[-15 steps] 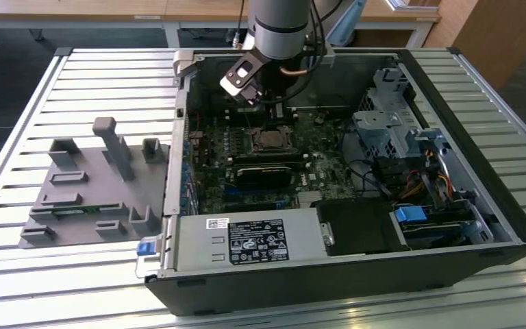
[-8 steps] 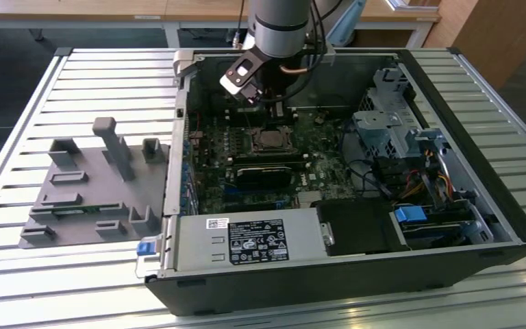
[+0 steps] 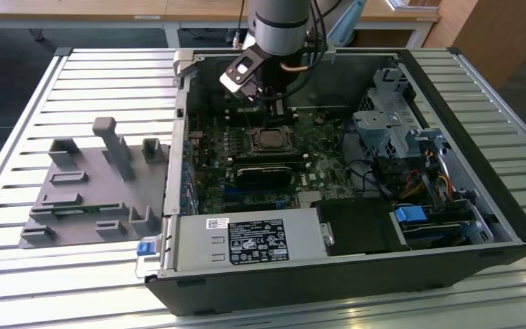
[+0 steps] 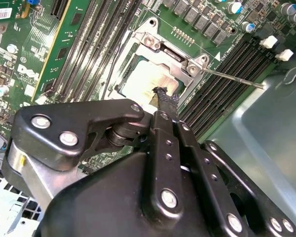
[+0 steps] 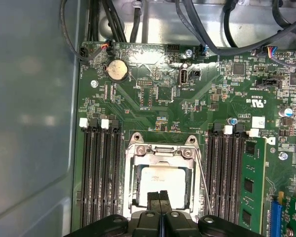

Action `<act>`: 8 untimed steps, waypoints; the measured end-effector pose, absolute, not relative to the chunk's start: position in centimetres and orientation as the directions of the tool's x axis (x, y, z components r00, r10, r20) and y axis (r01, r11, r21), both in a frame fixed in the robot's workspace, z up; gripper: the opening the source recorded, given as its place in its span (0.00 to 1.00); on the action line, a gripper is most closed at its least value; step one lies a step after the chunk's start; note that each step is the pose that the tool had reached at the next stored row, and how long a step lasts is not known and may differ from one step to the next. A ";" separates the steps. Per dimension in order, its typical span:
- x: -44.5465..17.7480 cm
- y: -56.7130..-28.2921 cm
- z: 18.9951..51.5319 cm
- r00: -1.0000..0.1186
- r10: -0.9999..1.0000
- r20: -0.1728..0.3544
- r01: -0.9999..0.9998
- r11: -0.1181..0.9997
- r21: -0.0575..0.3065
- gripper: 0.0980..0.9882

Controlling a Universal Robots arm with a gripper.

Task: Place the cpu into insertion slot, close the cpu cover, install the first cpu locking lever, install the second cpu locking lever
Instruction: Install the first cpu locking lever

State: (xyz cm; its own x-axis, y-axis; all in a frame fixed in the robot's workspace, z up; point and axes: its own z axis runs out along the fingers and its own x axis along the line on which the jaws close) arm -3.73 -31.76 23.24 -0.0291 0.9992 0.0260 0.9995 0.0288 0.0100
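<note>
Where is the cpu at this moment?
In both wrist views the cpu lies framed by the cpu cover, between two banks of black memory slots, with the gripper over its edge.

arm (image 3: 279,27) is reaching into open computer case (image 3: 336,288) | gripper (image 3: 277,104) is hanging near insertion slot (image 3: 266,139) | grey fixture (image 3: 90,199) is lying on slatted table (image 3: 25,137) at exterior view's left of case

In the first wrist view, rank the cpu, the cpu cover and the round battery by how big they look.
Largest to smallest:
1. cpu cover
2. cpu
3. battery
All sit on the same board, so nearness hardly skews this.
</note>
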 end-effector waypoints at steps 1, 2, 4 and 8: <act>-3.7 -31.8 23.3 -0.029 0.999 0.026 1.000 0.029 0.010 0.02; -3.7 -31.8 23.3 -0.029 0.999 0.026 1.000 0.029 0.010 0.02; -3.7 -31.8 23.3 -0.029 0.999 0.026 1.000 0.029 0.010 0.02; -3.7 -31.8 23.3 -0.029 0.999 0.026 1.000 0.029 0.010 0.02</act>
State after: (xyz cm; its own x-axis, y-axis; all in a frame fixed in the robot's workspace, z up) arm -3.74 -31.76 23.31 -0.0291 0.9992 0.0259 0.9995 0.0288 0.0099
